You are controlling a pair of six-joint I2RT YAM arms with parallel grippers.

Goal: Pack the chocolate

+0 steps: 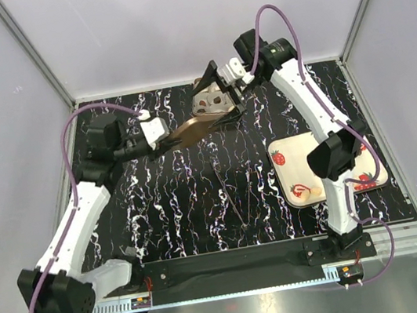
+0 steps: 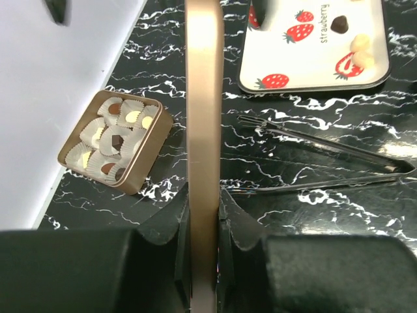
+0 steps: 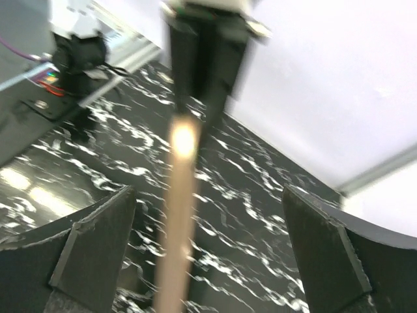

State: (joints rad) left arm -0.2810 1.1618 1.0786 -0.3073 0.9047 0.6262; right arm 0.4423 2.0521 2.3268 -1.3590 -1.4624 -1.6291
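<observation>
1. Small rounded dark brown and pale cream chocolates: too small and round to give a long axis or heading.
2. A dark one and a few pale ones lie on the white rectangular strawberry-print tray, on the right side of the black marbled counter.
3. More sit in white crinkled paper cups inside the open square gold tin, at the counter's far edge by the wall.
4. My left end effector is clamped on a flat gold metal lid. The lid is seen edge-on, its long axis running straight out from my wrist. My arm is bent at the elbow, reaching far and right.
5. My right end effector has its fingers wide apart, gripping nothing. The blurred lid edge passes between them; contact unclear. My arm stretches far, wrist turned back left, near the tin.
6. Thin metal tongs lie flat mid-counter, near the tray.
</observation>
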